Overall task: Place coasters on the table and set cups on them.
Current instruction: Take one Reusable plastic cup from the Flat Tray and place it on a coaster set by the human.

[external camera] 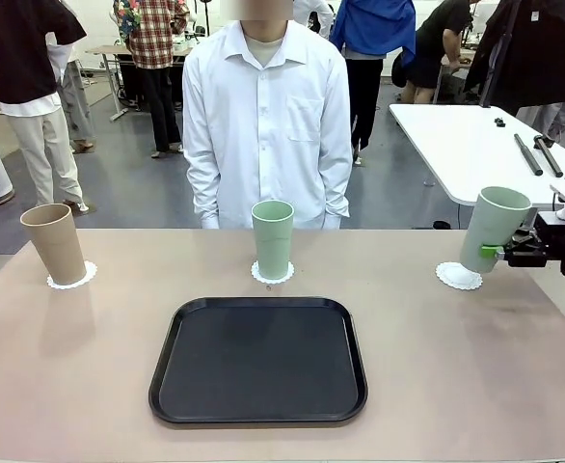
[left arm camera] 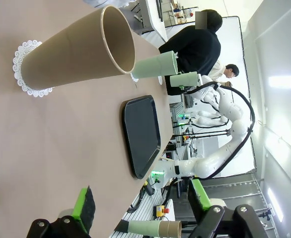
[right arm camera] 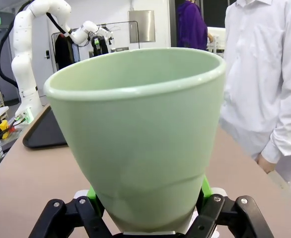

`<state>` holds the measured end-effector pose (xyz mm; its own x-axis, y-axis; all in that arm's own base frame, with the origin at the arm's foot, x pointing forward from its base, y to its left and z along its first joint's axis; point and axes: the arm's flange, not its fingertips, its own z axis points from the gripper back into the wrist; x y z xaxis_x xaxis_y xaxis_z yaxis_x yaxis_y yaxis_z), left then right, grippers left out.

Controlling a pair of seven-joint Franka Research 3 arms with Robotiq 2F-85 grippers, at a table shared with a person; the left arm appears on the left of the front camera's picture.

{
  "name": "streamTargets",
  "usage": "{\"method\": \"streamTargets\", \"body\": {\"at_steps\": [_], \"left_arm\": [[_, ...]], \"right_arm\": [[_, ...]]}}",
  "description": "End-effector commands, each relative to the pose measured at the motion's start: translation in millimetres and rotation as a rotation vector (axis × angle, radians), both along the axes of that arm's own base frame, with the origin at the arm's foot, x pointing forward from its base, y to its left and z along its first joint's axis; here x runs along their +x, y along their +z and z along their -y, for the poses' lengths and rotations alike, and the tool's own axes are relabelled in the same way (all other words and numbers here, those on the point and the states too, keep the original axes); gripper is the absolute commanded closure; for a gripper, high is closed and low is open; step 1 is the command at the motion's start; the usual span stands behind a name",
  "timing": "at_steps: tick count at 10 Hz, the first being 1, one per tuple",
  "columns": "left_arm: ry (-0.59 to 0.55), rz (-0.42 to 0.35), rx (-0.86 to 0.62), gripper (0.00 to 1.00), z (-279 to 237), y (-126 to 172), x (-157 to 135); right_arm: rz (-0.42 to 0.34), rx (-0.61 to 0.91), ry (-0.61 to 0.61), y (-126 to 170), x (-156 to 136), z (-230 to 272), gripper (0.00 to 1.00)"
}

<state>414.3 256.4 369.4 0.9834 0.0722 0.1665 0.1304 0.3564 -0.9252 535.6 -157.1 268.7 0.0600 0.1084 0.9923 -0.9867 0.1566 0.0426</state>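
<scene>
the right gripper (external camera: 499,253) is clenched on a tilted green cup (external camera: 493,228) just over the last coaster (external camera: 458,276) at the table's (external camera: 90,386) right side, the final placement likely, needing it levelled, lowered and let go, while the left gripper (left arm camera: 140,208) hangs released.

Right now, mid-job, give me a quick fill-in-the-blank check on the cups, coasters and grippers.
1. The right gripper is shut on a ____ green cup, tilted over a coaster.
2. The tan cup stands on the coaster at the robot's ____ side.
3. The black tray holds ____ cups.
4. The left gripper has its jaws ____.

Missing words: mint; left; no; open
</scene>
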Motion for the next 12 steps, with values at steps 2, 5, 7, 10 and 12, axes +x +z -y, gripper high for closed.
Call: {"method": "streamTargets", "body": {"at_steps": [2,5,7,10,12], "left_arm": [[0.009,0.000,0.000,0.00,-0.8,1.9,-0.2],[0.009,0.000,0.000,0.00,-0.8,1.9,-0.2],[0.009,0.000,0.000,0.00,-0.8,1.9,-0.2],[0.009,0.000,0.000,0.00,-0.8,1.9,-0.2],[0.009,0.000,0.000,0.00,-0.8,1.9,-0.2]], "right_arm": [[0.017,-0.045,0.017,-12.6,14.4,-3.3,0.17],[-0.003,-0.061,0.000,-22.8,25.4,-8.1,0.17],[-0.014,-0.058,-0.011,-28.8,31.9,-8.6,0.17],[-0.025,-0.059,-0.018,-32.6,34.5,-7.5,0.17],[-0.033,-0.057,-0.023,-33.0,35.0,-8.0,0.17]]}}
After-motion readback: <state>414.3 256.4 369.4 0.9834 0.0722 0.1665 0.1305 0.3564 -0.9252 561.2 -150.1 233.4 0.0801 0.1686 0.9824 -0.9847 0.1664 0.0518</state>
